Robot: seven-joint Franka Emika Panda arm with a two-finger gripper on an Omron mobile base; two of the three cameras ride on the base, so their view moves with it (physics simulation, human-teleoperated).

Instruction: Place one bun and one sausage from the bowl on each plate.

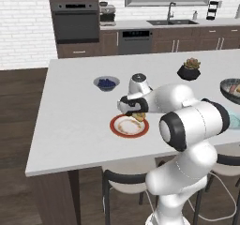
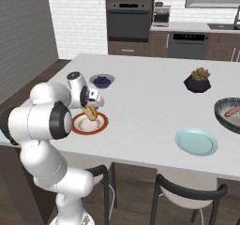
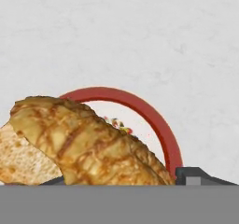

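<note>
1. Fingertips are mostly hidden: in the hand view the bun (image 3: 88, 146) covers the gripper, and only one dark tip shows at the lower right, so the jaws' grip cannot be seen outright; the bun hangs between them above the plate, so they are closed on it.
2. Gripper (image 1: 136, 112) sits over the cream plate with the orange-red rim (image 1: 117, 130), the bun (image 2: 91, 112) at its tip, just above the plate (image 2: 102, 123).
3. The bowl (image 2: 224, 117) is cut off by the right edge in both base views; a sausage (image 2: 231, 111) lies in it, and the rest of its contents are hard to make out.
4. The teal-blue plate (image 2: 196, 141) lies bare, near the bowl; in the left base view the arm largely hides it.
5. A small bowl of dark berries (image 1: 106, 83) stands just beyond the gripper; a black plant pot (image 1: 189, 70) stands farther right.
6. The counter (image 1: 75, 121) is pale grey-white, with stools tucked below, and ovens, sink and brick wall behind.
</note>
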